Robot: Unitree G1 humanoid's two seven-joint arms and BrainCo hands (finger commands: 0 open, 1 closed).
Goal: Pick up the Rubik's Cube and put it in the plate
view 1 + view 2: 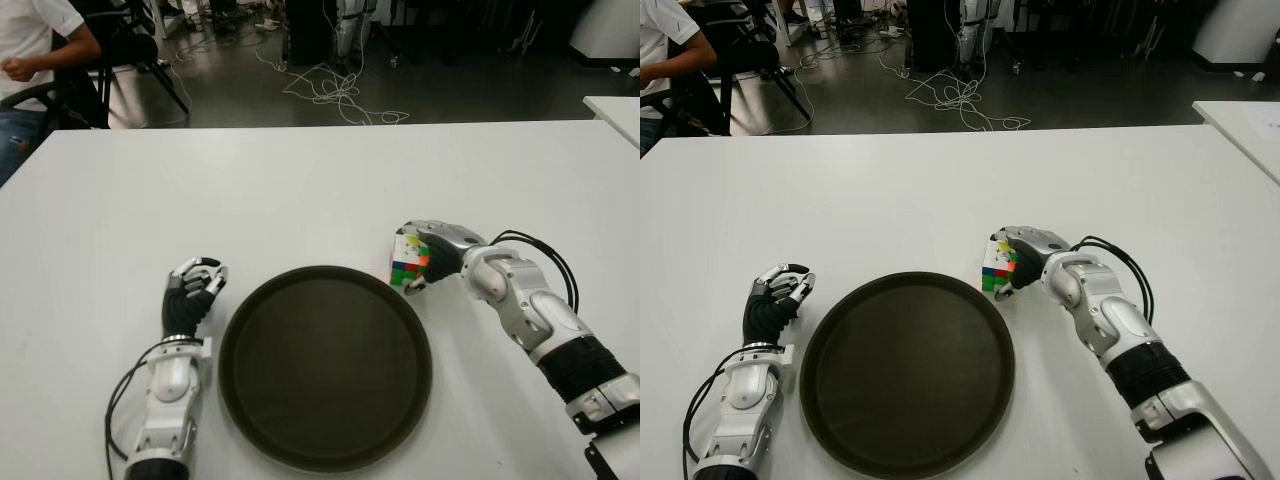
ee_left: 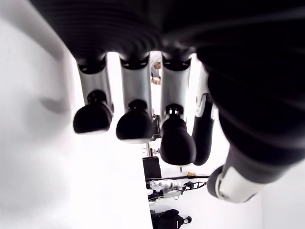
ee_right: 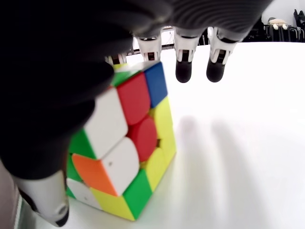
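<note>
A: Where's your Rubik's Cube (image 1: 409,260)?

B: On the white table (image 1: 300,190), just off the dark round plate (image 1: 325,455) rim at 1 o'clock. Your right hand (image 1: 432,250) cups it, thumb and fingers around it.

A: Left hand (image 1: 193,291)?

B: At the plate's 10 o'clock, fingers curled, holding nothing.

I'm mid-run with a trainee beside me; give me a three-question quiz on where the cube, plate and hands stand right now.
1. True or false: the multicoloured Rubik's Cube already lies inside the round dark brown plate.
2. Which hand is at the cube? A. left hand B. right hand C. both
3. Fill in: the left hand shows beside the plate's ____ side on the white table, holding nothing.

Key
1. False: the cube sits on the table just outside the plate's far right rim.
2. B: the right hand is wrapped around the cube, thumb on one side and fingers around the far side.
3. Left.
</note>
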